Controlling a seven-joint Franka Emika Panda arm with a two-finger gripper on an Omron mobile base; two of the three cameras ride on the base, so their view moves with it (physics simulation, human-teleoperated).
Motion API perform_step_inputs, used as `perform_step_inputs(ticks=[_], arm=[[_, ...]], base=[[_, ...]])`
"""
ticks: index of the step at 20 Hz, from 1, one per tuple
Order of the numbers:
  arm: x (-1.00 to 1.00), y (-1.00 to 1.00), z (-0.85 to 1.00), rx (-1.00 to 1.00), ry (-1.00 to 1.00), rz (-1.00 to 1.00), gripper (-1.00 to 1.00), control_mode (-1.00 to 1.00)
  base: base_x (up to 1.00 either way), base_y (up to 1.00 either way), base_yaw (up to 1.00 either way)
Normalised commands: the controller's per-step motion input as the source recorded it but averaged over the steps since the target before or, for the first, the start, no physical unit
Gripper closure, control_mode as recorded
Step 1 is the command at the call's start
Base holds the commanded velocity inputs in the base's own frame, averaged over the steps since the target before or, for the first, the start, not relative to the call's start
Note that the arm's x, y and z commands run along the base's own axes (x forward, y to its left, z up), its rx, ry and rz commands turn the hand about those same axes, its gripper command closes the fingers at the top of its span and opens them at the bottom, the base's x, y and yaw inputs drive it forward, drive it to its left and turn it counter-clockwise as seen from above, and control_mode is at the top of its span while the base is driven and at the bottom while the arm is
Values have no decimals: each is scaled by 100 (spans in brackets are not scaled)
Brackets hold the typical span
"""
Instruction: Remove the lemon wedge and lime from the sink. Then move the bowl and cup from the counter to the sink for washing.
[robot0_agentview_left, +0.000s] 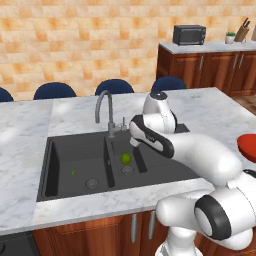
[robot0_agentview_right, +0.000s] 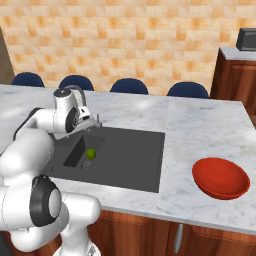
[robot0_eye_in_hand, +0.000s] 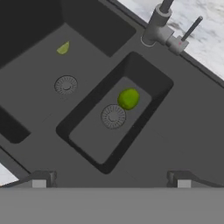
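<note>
- We see the dark grey matte double-basin sink (robot0_agentview_left: 65, 150) set in the white-grey veined marble counter (robot0_agentview_left: 30, 145), curved grey metal faucet (robot0_agentview_left: 103, 107) at its back edge.
- The small round yellow-green lime (robot0_agentview_left: 125, 158) lies in the smaller basin, just beside that basin's drain (touching or not, we cannot tell); same spot in the right base view (robot0_agentview_right: 90, 153) and hand view (robot0_eye_in_hand: 128, 98).
- The tiny thin green lemon wedge (robot0_agentview_left: 74, 171) lies on the floor of the larger basin, near its drain, well apart from the lime; the hand view shows it as a leaf-like sliver (robot0_eye_in_hand: 63, 48).
- The wide shallow red bowl (robot0_agentview_right: 221, 178) sits upright on the counter, to the sink's right and well apart from it; the left base view catches its edge (robot0_agentview_left: 247, 146).
- The white arm's two-finger gripper (robot0_eye_in_hand: 111, 178) hangs above the sink, over the smaller basin, holding nothing; its two dark finger tips (robot0_eye_in_hand: 39, 179) stand wide apart, so the claw is spread.
- Background: blue chair backs (robot0_agentview_left: 114, 86) behind the island, a black microwave (robot0_agentview_left: 189, 34) on the far counter.
</note>
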Motion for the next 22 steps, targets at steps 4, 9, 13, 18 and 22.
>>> perform_step_inputs(ticks=[4,9,13,18,22], arm=[[12,8,-26,0,0,2,-100,-100],[10,5,-24,0,0,5,-100,-100],[6,6,-24,0,0,6,-100,-100],[9,5,-21,0,0,3,-100,-100],[14,3,-19,0,0,1,-100,-100]], base=[[0,0,0],[0,0,0],[0,0,0],[0,0,0],[0,0,0]])
